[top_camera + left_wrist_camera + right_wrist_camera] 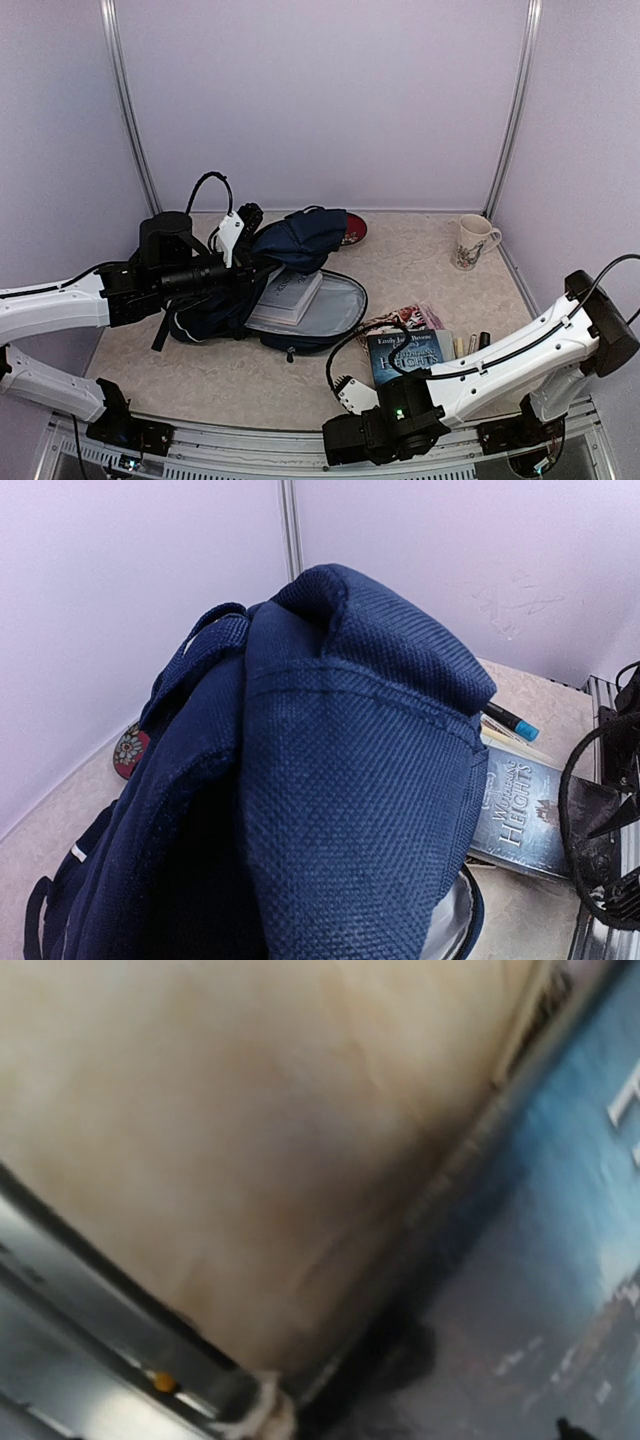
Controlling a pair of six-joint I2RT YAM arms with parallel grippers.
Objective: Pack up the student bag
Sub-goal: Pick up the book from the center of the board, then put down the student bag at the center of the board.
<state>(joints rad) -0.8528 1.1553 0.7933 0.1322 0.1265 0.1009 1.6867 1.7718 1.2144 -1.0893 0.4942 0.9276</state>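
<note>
The student bag (300,240), navy blue, lies open in the left middle of the table, with a white book (287,293) inside against its grey lining. My left gripper (250,228) holds the bag's top flap raised above the opening. The flap (340,780) fills the left wrist view and hides the fingers. My right gripper (345,393) hangs low by the table's near edge, just left of a blue "Wuthering Heights" book (405,352). That book also shows in the left wrist view (520,805) and, blurred, in the right wrist view (560,1290). The right fingers do not show.
A patterned mug (473,240) stands at the back right. A red bowl (352,228) sits behind the bag. Pens (470,345) and a floral booklet (410,318) lie by the blue book. The metal table rail (60,1290) runs close under my right wrist.
</note>
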